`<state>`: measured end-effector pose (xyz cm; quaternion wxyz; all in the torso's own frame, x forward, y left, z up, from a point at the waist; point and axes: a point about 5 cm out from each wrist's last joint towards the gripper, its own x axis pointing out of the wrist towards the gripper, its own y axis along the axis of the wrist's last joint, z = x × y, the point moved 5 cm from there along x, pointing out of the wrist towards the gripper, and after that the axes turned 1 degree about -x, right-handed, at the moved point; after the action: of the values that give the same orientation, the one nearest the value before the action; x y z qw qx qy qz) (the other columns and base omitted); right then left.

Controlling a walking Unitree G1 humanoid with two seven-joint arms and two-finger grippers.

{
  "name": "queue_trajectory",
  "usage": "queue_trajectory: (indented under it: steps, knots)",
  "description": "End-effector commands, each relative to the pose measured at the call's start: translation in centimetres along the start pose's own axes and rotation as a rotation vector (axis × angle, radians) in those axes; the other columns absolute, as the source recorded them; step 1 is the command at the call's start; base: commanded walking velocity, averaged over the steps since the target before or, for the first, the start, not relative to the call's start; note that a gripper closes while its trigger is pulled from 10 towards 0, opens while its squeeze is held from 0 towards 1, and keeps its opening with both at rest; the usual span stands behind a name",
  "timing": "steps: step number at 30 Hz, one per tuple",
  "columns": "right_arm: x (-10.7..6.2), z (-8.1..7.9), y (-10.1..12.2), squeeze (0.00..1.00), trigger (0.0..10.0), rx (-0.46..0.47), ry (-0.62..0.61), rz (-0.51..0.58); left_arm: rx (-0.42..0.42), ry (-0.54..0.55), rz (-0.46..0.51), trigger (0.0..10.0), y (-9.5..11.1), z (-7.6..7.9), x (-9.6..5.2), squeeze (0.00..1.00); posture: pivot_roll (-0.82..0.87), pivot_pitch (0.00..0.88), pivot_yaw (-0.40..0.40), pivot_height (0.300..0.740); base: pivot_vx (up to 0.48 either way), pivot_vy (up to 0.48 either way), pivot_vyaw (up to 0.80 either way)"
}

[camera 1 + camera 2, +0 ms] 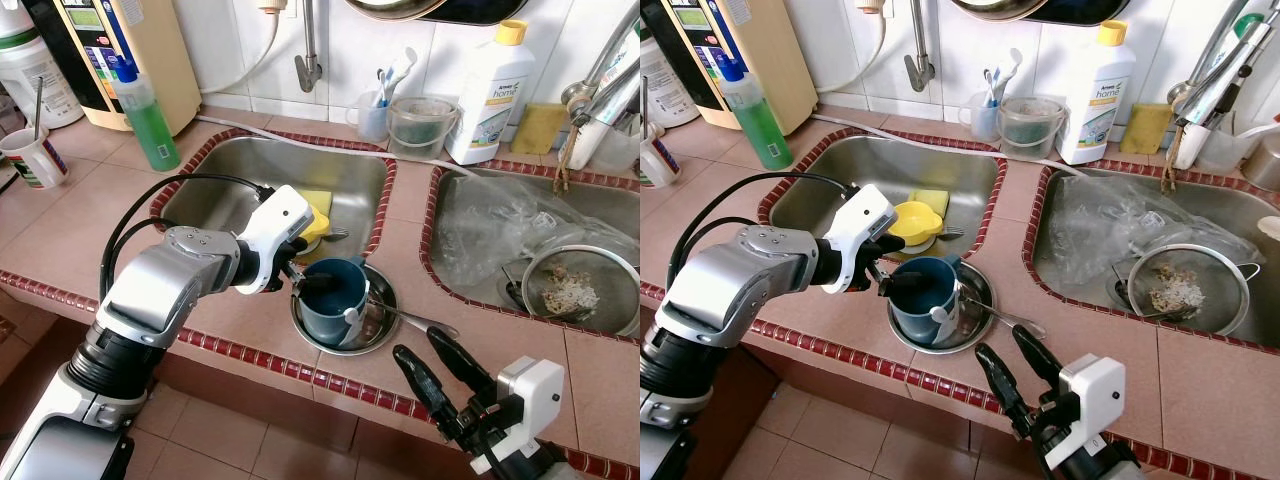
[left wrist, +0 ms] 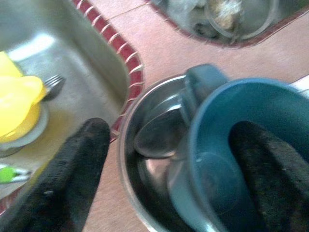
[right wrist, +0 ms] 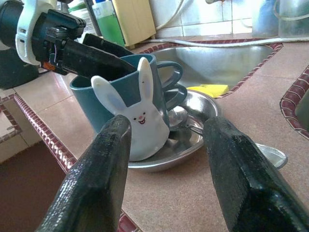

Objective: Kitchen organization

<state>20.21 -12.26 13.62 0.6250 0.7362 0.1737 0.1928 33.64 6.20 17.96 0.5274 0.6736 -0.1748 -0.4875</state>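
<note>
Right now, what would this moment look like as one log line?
left claw: straddling blue mug rim | mug: in steel bowl | right claw: open, idle

Bright, even daylight; head views sharp, left wrist view softly blurred.

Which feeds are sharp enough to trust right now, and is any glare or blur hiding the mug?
Eye views: sharp, evenly lit, mild sheen on the steel sink. Left wrist view: soft and blurred, black fingers fuzzy around the blue mug. Right wrist view: mug crisp, near fingers out of focus.
</note>
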Motion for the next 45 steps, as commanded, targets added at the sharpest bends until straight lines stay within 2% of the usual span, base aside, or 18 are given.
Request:
queue_trajectory:
  steps: [1, 12, 45]
  knots:
    - [0.09, -0.34, 0.48, 0.00, 10.0, -0.006, 0.009, 0.010, -0.014, -0.006, 0.010, 0.0, 0.09, -0.07, -0.47, 0.00, -0.19, 0.109, 0.084, 0.740, 0.000, 0.000, 0.00]
    - [0.22, -0.48, 0.42, 0.00, 10.0, -0.003, 0.006, 0.010, 0.040, -0.025, -0.021, 0.0, -0.66, 0.07, -0.77, 0.00, -0.19, 0.114, 0.086, 0.740, 0.000, 0.000, 0.00]
    - [0.28, -0.73, 0.27, 0.00, 10.0, 0.002, 0.025, 0.013, 0.062, -0.038, -0.002, 0.0, -0.37, -0.01, -1.03, 0.00, -0.19, 0.102, 0.084, 0.740, 0.000, 0.000, 0.00]
